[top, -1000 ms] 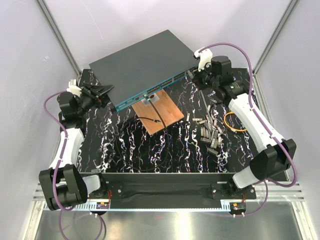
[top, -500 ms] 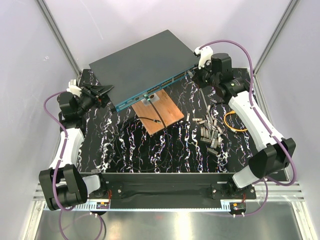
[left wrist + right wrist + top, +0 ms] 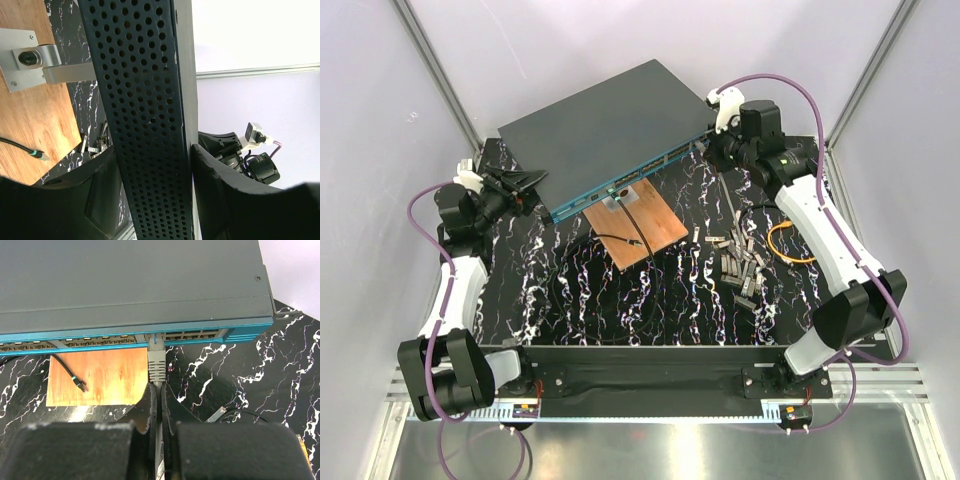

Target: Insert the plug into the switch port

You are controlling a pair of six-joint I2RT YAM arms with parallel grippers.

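Right wrist view: the switch (image 3: pixel 130 285) fills the upper half of the frame, its teal port row along the lower edge. The grey plug (image 3: pixel 156 364) stands at centre with its tip in the mouth of a port; how deep it sits cannot be told. The right hand (image 3: pixel 158 392) is pinched narrow on the cable (image 3: pixel 158 412) just below the plug. In the left wrist view, the left hand (image 3: pixel 152 152) clamps the switch's perforated side between its fingers. A wooden board (image 3: pixel 105 375) lies on the counter (image 3: pixel 240 370), left of the plug.
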